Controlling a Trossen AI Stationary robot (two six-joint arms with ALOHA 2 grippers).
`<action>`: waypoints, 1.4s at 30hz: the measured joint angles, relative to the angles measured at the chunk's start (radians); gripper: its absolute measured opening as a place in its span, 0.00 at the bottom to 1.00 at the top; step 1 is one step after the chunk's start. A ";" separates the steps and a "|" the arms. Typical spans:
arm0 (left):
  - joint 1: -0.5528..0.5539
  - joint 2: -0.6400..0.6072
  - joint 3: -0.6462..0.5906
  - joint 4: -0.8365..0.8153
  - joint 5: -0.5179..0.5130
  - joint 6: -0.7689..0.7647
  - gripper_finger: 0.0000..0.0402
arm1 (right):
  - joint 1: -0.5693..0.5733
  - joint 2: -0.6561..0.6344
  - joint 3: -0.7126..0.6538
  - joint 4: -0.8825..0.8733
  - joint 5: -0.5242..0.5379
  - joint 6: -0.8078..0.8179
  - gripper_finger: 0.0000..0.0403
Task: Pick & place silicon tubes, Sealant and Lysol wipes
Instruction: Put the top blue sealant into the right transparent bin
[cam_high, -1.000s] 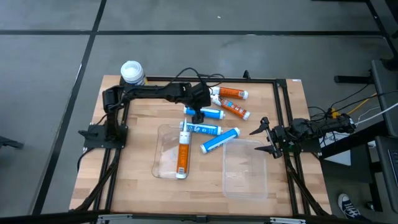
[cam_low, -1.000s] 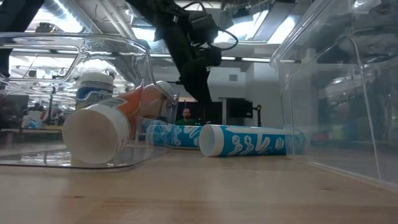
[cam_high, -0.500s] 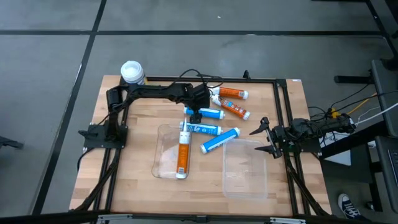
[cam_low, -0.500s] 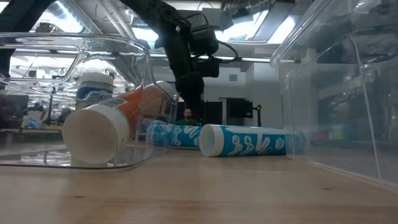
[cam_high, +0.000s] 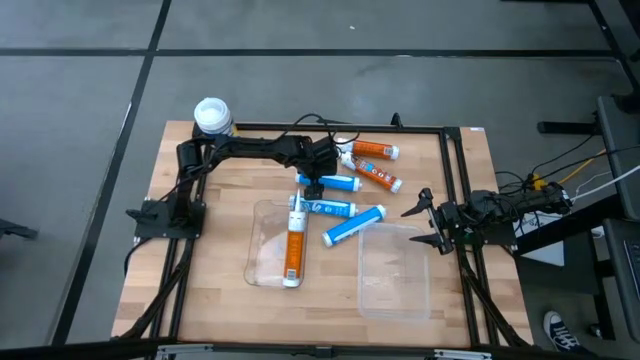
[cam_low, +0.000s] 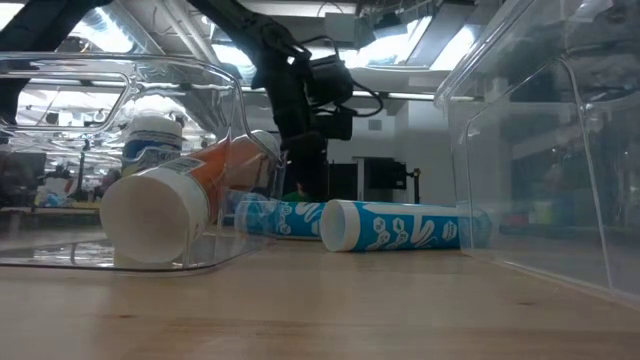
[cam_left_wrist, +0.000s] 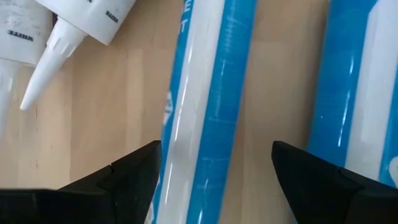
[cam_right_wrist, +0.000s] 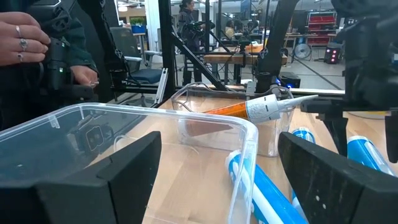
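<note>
My left gripper is open, pointing down over a blue-and-white tube that lies on its side at the table's middle. In the left wrist view its fingers stand on either side of this tube, across it, and I cannot see them touch it. Two more blue tubes lie nearer. Two orange tubes lie farther right. The white Lysol wipes canister stands upright at the far left corner. My right gripper waits open at the right edge.
A clear container at the near left holds an orange tube leaning on its rim. A second clear container sits at the near right, in front of my right gripper. A person's hands show beyond the table.
My left gripper has come down toward the blue tube and shifted a little toward the table's left edge. The tubes have stayed where they were.
</note>
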 joint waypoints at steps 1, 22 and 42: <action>0.000 0.002 0.000 0.001 0.000 0.000 0.75 | 0.000 0.000 0.000 0.000 0.000 0.000 0.80; 0.027 0.027 0.001 0.005 0.000 0.000 0.75 | 0.000 0.000 0.000 0.000 0.000 0.000 0.80; 0.046 0.091 0.001 0.023 0.000 -0.017 0.75 | 0.000 0.000 0.000 0.000 0.000 0.000 0.80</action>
